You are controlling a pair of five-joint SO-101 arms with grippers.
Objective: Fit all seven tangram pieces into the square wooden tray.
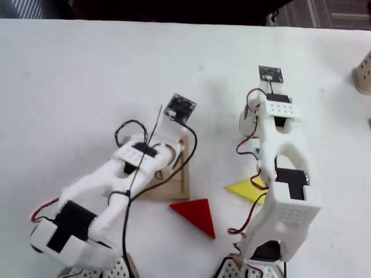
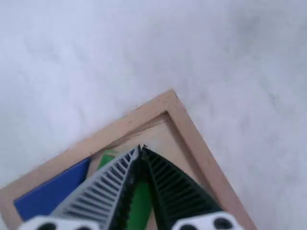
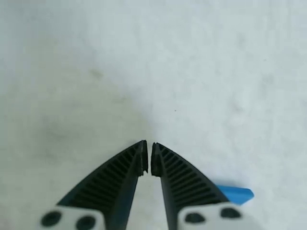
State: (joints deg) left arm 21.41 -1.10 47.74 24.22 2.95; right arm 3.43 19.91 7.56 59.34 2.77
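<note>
Tray: pale wood, square rim | inside: blue piece, green piece

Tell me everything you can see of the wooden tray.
The wooden tray is a shallow frame of pale, unpainted wood with a raised flat rim and a smooth floor. It lies flat on the white table, largely hidden under the left arm in the high view. A blue piece and a green piece lie inside near one rim. The left gripper hangs over the floor, jaws together; contact with the wood cannot be told.
</note>
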